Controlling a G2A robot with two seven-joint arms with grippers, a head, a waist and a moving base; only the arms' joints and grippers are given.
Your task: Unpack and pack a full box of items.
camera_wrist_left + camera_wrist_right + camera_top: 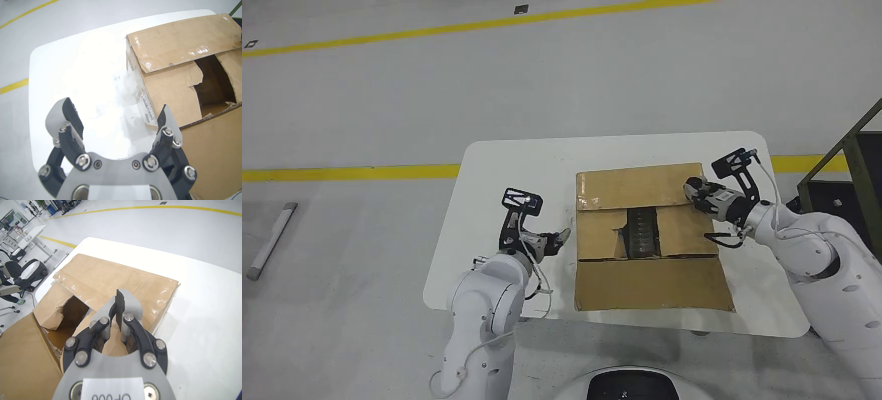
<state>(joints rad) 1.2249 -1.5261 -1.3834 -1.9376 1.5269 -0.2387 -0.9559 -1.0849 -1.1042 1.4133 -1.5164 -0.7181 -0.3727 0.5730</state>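
Seemingly the job is barely begun. The brown corrugated cardboard box (642, 190) sits right of centre in the top view on the white round-cornered surface (502, 170), and no unpacked item lies beside it. I judge the unpacking to be at the flap-opening step, with all the emptying and repacking left.

The box looks worn. Its upper flap (179, 37) lies folded flat over the top, with strips of glossy clear tape (200, 50) along its edge. The two inner flaps are ragged and torn, leaving a gap (642, 232) in the middle where something dark shows inside; what it is I cannot tell. A broad lower flap (652, 285) lies flat toward the bottom of the top view.

The left end effector (116, 106) hangs over bare surface just beside the box's left wall, its pads spread wide and empty. The right end effector (119, 296) sits at the box's upper right corner in the top view, pads pressed together with nothing visibly between them.
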